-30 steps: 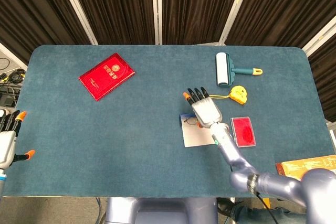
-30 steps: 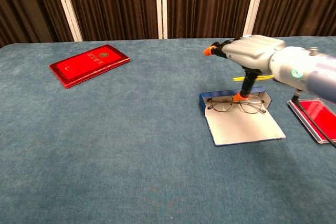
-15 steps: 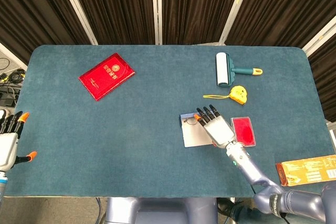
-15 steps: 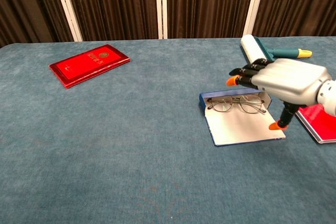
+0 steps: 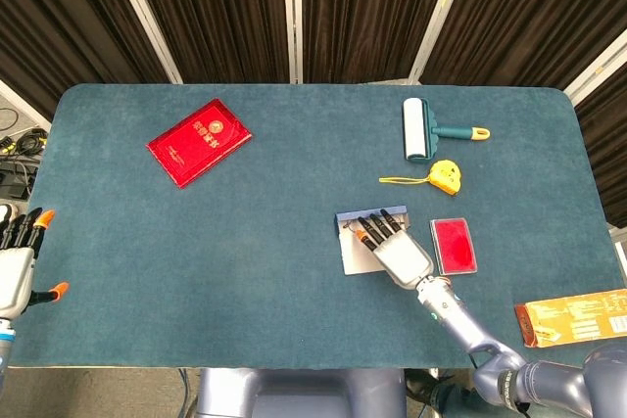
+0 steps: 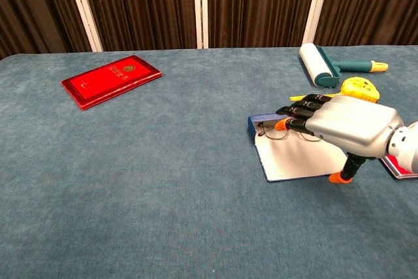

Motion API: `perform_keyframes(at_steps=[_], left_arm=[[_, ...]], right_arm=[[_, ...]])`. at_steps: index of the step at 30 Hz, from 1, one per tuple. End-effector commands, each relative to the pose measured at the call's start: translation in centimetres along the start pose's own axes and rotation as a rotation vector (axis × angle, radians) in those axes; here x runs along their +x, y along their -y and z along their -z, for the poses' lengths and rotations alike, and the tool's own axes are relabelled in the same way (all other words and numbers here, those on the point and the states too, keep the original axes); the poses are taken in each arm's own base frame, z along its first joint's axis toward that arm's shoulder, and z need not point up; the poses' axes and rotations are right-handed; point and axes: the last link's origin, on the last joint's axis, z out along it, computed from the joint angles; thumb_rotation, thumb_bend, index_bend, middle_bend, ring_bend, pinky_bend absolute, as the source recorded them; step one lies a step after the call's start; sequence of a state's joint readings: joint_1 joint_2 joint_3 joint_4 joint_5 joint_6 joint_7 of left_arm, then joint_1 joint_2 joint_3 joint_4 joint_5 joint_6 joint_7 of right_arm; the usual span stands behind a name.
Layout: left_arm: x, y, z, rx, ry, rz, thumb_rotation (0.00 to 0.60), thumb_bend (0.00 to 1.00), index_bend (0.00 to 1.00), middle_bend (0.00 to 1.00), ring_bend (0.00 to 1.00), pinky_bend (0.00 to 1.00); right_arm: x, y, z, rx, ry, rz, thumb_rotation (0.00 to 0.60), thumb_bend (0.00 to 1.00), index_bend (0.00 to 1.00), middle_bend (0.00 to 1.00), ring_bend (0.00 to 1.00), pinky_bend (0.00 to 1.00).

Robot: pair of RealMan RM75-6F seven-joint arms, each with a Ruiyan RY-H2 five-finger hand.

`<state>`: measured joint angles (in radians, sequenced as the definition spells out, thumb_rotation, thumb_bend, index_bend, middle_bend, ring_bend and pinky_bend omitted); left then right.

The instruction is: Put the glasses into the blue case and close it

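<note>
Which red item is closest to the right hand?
The small red case, right beside the right hand; the red booklet lies far across the table.

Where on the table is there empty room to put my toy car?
Most room is the bare middle of the table, between the red booklet and the blue case. The near-left corner, by the left hand, is bare too. The right side is crowded: lint roller, tape measure, red box, right hand.
</note>
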<state>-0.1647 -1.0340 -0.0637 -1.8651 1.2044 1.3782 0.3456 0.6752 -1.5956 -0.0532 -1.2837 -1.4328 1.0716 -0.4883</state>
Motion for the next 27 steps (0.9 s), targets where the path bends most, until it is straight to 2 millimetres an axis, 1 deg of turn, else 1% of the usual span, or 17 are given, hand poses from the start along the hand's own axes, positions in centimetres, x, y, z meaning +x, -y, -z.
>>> perform_keyframes(at_steps=[1,15,23,27], left_arm=[[0.0,0.0,-0.1,0.001,0.001,-0.001,0.6,0.0,0.0,0.0,0.0,0.0],[-0.1,0.0,-0.1,0.004,0.003,-0.003,0.6,0.0,0.0,0.0,0.0,0.0],[-0.1,0.0,-0.1,0.004,0.003,-0.003,0.6,0.0,0.0,0.0,0.0,0.0],[-0.1,0.0,-0.2,0.006,0.004,-0.002,0.6,0.0,0.0,0.0,0.0,0.0]], right_arm=[[-0.1,0.0,-0.3,0.0,-0.005,0.017,0.6,0.05,0.16,0.0,0.0,0.0],[-0.6,0.0,-0.5,-0.005,0.005,0.017,0.6,0.06,0.17,0.0,0.0,0.0],[-0.8,0.3,-1.2,-0.01,0.005,0.027,0.6,0.06,0.18,0.0,0.0,0.0],[-1.1,0.4,-1.3,-0.008,0.012,0.031,0.6,0.06,0.19,0.0,0.0,0.0]])
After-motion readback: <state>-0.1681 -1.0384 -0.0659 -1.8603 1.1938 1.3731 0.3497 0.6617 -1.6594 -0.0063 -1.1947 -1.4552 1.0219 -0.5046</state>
